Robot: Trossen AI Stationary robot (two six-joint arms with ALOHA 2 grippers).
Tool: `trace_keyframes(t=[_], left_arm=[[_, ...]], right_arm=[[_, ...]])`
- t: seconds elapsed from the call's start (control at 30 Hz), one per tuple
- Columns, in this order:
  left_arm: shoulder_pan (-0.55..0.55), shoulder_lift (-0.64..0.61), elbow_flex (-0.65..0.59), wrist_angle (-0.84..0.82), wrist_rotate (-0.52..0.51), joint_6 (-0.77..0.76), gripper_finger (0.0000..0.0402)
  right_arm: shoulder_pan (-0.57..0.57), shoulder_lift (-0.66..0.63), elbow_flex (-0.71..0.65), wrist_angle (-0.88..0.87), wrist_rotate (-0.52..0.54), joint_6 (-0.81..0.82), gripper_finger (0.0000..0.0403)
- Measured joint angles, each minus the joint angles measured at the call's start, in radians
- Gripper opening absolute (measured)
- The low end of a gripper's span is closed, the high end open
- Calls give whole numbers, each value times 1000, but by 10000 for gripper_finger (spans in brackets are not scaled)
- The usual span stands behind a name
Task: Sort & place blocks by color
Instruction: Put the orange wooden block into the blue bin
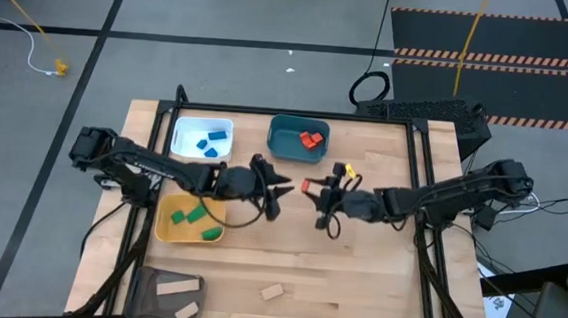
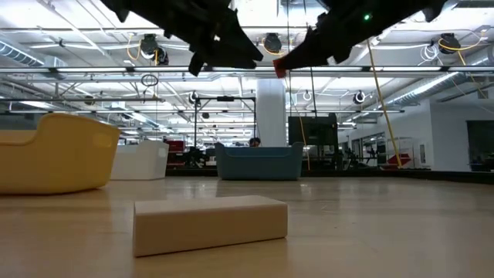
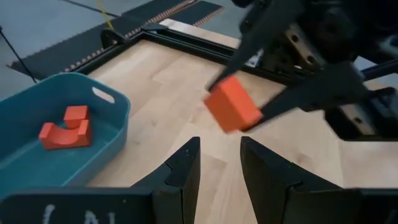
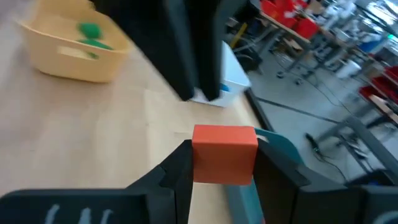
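Your table (image 1: 376,276) carries a yellow tray (image 1: 166,226) of green blocks (image 1: 196,215), a white tray (image 1: 183,130) of blue blocks (image 1: 219,133) and a teal tray (image 1: 284,131) with red blocks (image 1: 311,140). Mid-table, your right gripper (image 1: 311,187) hangs in the air, fingers clamped on an orange block (image 4: 224,154). Facing it, your left gripper (image 3: 217,158) has its fingers slightly apart, holding nothing. A tan block (image 2: 209,222) lies near the front edge.
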Motion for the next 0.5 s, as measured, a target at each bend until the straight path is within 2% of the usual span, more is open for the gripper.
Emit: trace_keyframes(t=[0.17,0.3,0.43,0.5], left_arm=[[56,0,0,0,87,-27,116],[69,0,0,0,119,-16,118],[86,0,0,20,112,5,138],[103,0,0,48,90,-35,143]], right_arm=[[-75,0,0,-1,-1,-9,120],[-111,0,0,-1,-2,-6,120],[-125,0,0,-1,-4,-6,120],[-129,0,0,-1,-4,-17,120]])
